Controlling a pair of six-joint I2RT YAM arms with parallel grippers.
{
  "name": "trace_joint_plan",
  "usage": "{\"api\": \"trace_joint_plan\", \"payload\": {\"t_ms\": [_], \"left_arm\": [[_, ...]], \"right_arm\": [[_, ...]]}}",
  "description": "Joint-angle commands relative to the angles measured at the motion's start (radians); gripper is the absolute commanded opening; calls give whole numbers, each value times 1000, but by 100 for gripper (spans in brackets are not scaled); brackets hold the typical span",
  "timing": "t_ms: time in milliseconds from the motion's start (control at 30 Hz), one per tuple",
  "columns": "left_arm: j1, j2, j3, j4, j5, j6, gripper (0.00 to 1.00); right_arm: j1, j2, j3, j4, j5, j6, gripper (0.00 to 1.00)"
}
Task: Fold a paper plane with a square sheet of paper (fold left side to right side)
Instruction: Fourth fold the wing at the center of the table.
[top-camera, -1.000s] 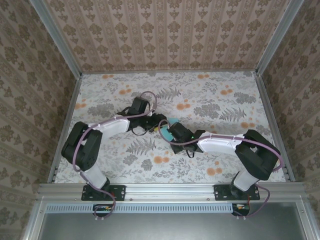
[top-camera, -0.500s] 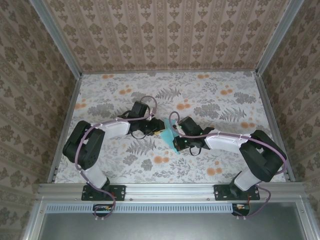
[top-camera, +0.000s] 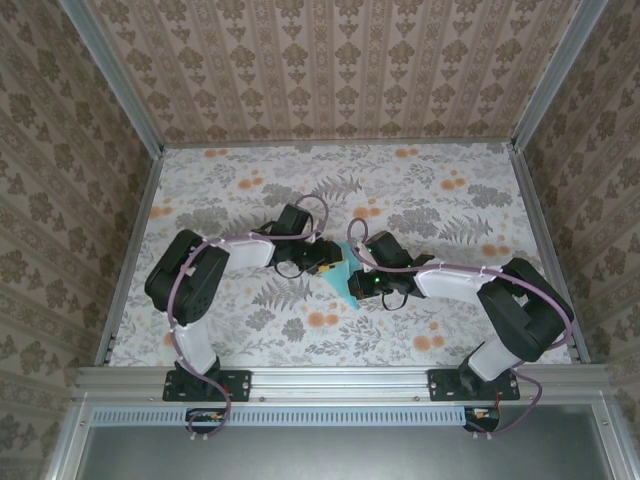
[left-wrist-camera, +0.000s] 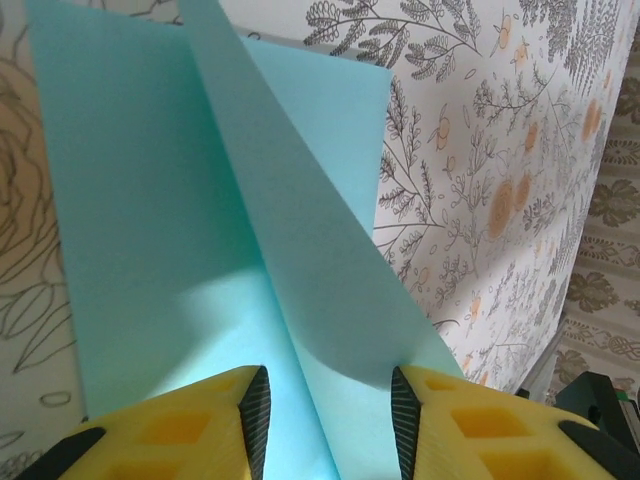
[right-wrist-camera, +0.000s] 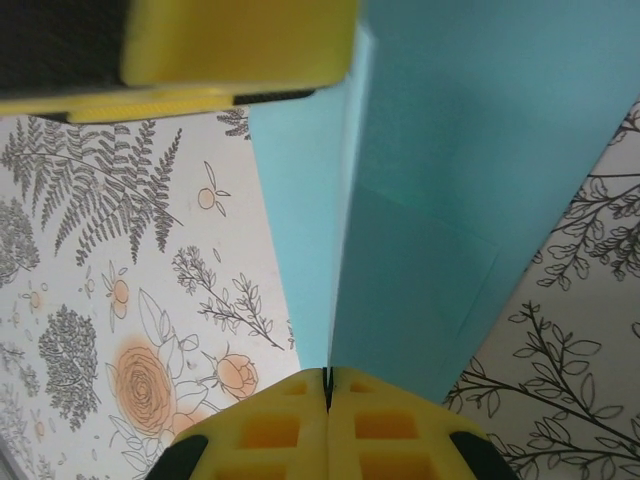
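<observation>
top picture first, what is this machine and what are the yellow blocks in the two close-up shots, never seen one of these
It is two robot arms bolted to the near edge of a flowery table. The top picture looks down from above and behind them, with the left arm on the left and the right arm on the right. The two close-ups come from cameras on the wrists, so the yellow blocks are each arm's own pincer fingers. On the table is a partly folded turquoise paper. The right pincer is shut, pinching the paper at a crease. The left pincer is open, with a raised flap of the paper between its fingers.
</observation>
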Motion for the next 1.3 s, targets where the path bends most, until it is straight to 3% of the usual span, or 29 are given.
{"api": "trace_joint_plan", "payload": {"t_ms": [0,367,700,933,1267], "left_arm": [[-10,30,31,5,18,-18,41],[-11,69,51,-46,-8,-7,43],[-11,90,53,-78,-29,-2,43],[-11,90,54,-82,-29,2,43],[-10,84,53,-81,-28,4,43]], "right_arm": [[-11,17,-18,29,-44,26,2],[-32,35,-19,43,-70,39,7],[-68,-26,-12,52,-129,44,23],[-145,-75,-14,68,-191,65,38],[-153,58,37,145,-251,140,34]]}}
